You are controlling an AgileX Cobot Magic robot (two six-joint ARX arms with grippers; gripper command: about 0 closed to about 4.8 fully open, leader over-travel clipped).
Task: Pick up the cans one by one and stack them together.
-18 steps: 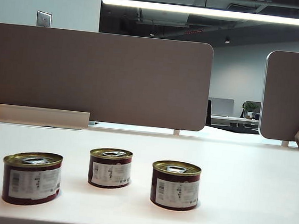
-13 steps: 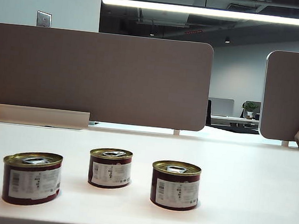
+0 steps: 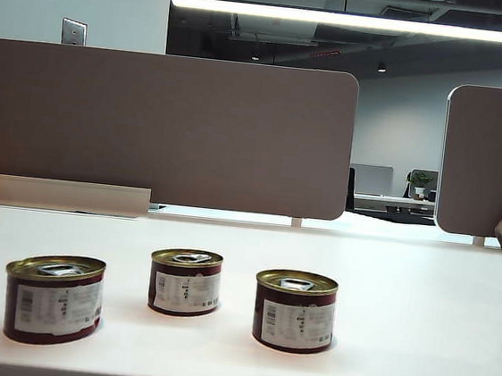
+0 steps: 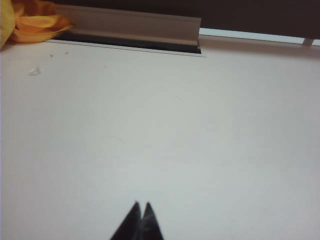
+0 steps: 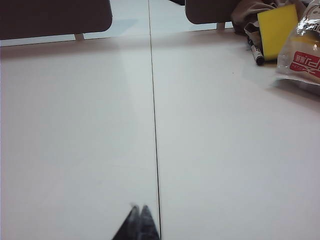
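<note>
— Three cans (image 3: 185, 282) stand apart, upright, on the table (image 3: 418, 304), none stacked. Grippers?
— Left gripper (image 4: 141, 206) and right gripper (image 5: 137, 208): fingertips together, empty, over bare tabletop; neither camera sees a can, so I cannot tell which is nearer.

Glossy gold metal lids on paper-labelled cans (image 3: 185, 282); matt table (image 3: 419, 295).

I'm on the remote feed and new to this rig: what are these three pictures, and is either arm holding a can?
It is a two-armed robot. The wide picture comes from a fixed camera: three cans stand apart, unstacked, on the white table: left can, middle can, right can. The other two pictures come from wrist cameras. The left gripper and right gripper are both shut, empty, over bare table. Neither arm shows in the wide picture.
</note>
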